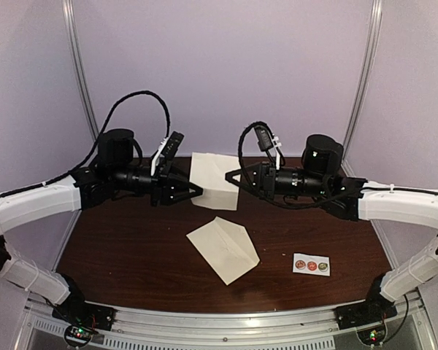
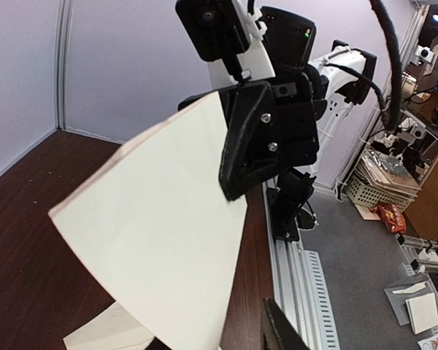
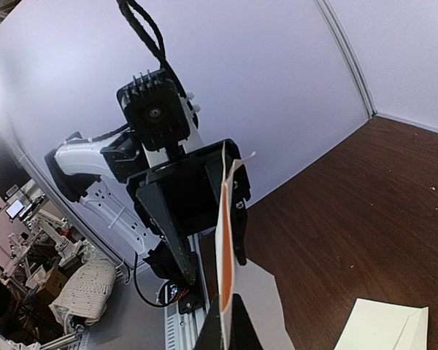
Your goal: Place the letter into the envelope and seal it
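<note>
The cream envelope (image 1: 223,248) lies flat on the dark table, its pointed flap open; a corner of it shows in the right wrist view (image 3: 383,324). A folded cream letter (image 1: 213,182) hangs upright in the air between both arms. My right gripper (image 1: 230,176) is shut on the letter's right edge, and in its own view (image 3: 230,321) I see the sheet edge-on (image 3: 224,240). My left gripper (image 1: 196,191) stands at the left edge, its jaws apart on either side of the sheet. The letter (image 2: 160,226) hides one left finger, and the other finger (image 2: 277,328) shows at the bottom.
A small white strip with three round stickers (image 1: 311,265) lies at the front right of the table. Grey walls close in the back and sides. A metal rail (image 1: 219,328) runs along the near edge.
</note>
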### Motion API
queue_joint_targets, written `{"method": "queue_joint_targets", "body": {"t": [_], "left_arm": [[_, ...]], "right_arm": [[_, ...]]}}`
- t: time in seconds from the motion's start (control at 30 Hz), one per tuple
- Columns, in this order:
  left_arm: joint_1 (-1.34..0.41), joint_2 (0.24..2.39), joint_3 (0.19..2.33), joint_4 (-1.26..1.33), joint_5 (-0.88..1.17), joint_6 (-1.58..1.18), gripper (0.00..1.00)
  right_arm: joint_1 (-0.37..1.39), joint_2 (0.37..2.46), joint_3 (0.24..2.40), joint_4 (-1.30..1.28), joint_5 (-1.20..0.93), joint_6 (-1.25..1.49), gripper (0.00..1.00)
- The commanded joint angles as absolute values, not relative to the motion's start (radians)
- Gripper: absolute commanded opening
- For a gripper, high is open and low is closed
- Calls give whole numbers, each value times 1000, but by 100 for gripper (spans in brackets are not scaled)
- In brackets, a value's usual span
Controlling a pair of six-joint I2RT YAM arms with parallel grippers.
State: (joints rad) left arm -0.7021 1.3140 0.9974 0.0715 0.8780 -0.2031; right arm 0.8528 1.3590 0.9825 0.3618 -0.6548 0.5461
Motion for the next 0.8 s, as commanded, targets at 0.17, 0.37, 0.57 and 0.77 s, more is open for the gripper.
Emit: {"method": "queue_joint_targets", "body": {"t": [0.17, 0.37, 0.57, 0.77], "left_arm": [[-708, 1320, 1026, 97, 917, -206, 2], [-707, 1281, 994, 152, 880, -236, 0], [-701, 1227, 952, 223, 844, -266, 0], [-698, 1239, 955, 221, 852, -270, 0]], "right_arm": [[866, 1353, 1008, 352, -644, 517, 5], [866, 1337, 953, 402, -634, 524, 44], [872, 1381, 871, 579, -708, 635, 50], [894, 1416, 867, 663, -738, 663, 36]]}}
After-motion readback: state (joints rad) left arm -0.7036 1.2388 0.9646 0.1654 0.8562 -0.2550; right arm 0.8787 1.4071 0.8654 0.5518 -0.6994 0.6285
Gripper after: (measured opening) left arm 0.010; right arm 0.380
